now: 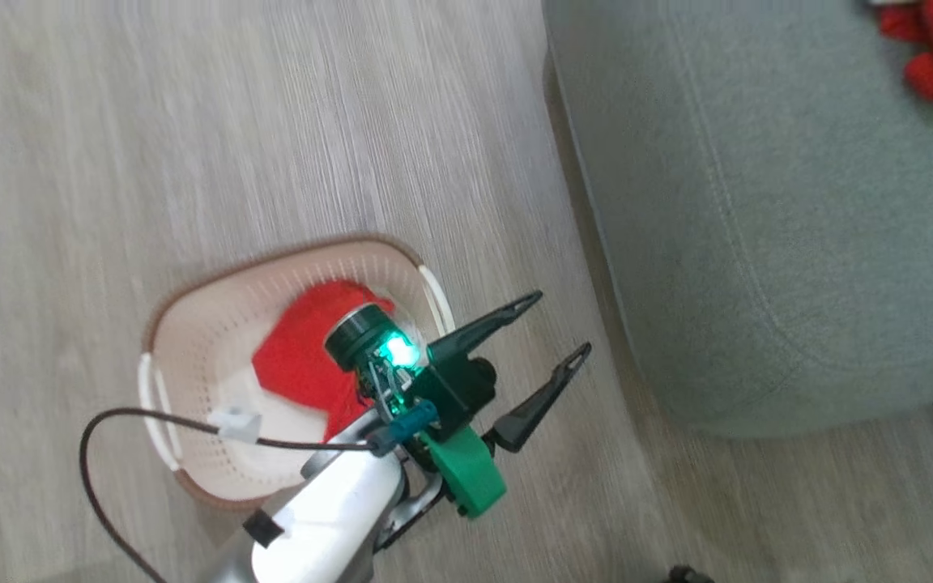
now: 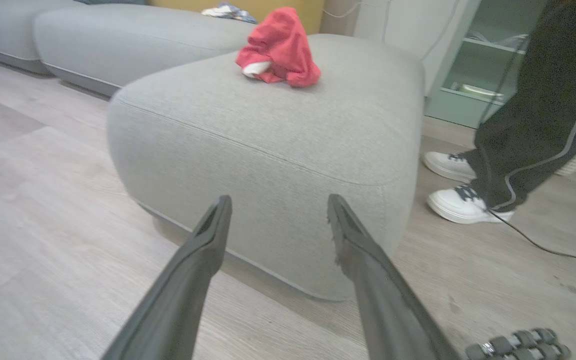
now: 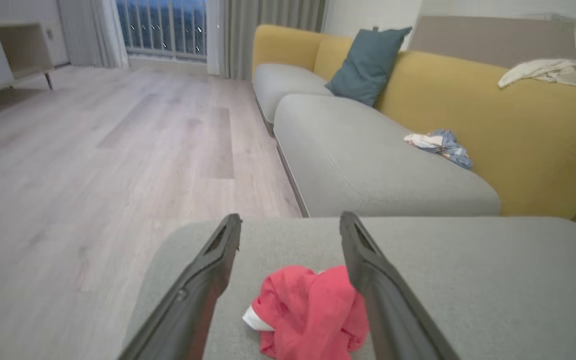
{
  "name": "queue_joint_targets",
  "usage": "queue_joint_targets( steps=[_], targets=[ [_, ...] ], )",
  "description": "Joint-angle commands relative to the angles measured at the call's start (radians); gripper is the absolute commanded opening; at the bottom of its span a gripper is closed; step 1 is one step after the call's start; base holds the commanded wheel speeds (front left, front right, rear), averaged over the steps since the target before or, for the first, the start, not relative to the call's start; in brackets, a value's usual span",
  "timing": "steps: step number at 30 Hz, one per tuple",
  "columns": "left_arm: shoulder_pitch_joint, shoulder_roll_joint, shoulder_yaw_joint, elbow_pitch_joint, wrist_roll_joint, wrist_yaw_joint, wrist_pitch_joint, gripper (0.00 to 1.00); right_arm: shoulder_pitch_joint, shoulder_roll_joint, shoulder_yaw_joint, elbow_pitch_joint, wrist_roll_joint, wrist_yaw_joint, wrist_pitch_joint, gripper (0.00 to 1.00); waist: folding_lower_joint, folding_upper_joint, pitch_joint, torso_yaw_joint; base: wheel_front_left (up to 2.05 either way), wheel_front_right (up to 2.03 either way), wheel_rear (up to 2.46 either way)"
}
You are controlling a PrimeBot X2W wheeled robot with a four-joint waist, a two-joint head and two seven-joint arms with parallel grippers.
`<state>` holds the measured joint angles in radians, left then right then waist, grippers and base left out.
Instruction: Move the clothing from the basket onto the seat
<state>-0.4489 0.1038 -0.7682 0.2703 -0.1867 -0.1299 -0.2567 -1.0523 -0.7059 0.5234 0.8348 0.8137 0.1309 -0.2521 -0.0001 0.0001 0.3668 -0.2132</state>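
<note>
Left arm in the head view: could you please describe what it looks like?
The left arm has a glossy white forearm with a black band, a thin black cable looping off it, a green bracket, a glowing green light, and two long, dark, tapered jaws.

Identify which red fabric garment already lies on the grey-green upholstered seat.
The crumpled red bundle with white trim; the other red bundle sits inside the cream perforated basket.
</note>
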Motion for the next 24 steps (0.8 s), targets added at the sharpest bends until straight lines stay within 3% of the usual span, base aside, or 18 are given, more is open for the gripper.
queue_joint_targets(
  steps=[1,6,11,18,21,24],
  targets=[
    [0.003,-0.011,0.043,-0.039,-0.005,-0.001,-0.005,1.0,0.032,-0.046,-0.007,-0.056,0.008,0.0,-0.009,1.0,0.0001,-0.0001,-0.075,0.025,0.0,0.0,0.0],
    [0.058,-0.025,0.153,-0.068,0.026,0.002,-0.005,1.0,0.171,-0.05,-0.102,-0.299,0.017,0.0,-0.009,1.0,0.0001,-0.0001,-0.15,0.064,0.0,0.0,0.0],
    [0.113,-0.042,0.293,-0.129,0.045,0.047,-0.005,1.0,0.379,-0.019,-0.226,-0.515,-0.021,0.0,-0.01,1.0,0.0001,-0.0001,-0.212,0.118,0.0,0.0,0.0],
    [0.199,-0.052,0.475,-0.214,0.038,0.126,-0.005,1.0,0.66,0.156,-0.379,-0.742,-0.159,0.0,-0.01,1.0,0.0001,-0.0001,-0.272,0.172,0.0,0.0,0.0],
    [0.233,-0.053,0.526,-0.25,0.022,0.169,-0.005,1.0,0.762,0.259,-0.433,-0.806,-0.204,0.0,-0.01,1.0,0.0001,-0.0001,-0.285,0.187,0.0,0.0,0.0],
    [0.253,-0.053,0.547,-0.258,0.024,0.19,-0.005,1.0,0.819,0.313,-0.454,-0.839,-0.249,0.0,-0.01,1.0,0.0001,-0.0001,-0.29,0.194,0.0,0.0,0.0]
  ],
)
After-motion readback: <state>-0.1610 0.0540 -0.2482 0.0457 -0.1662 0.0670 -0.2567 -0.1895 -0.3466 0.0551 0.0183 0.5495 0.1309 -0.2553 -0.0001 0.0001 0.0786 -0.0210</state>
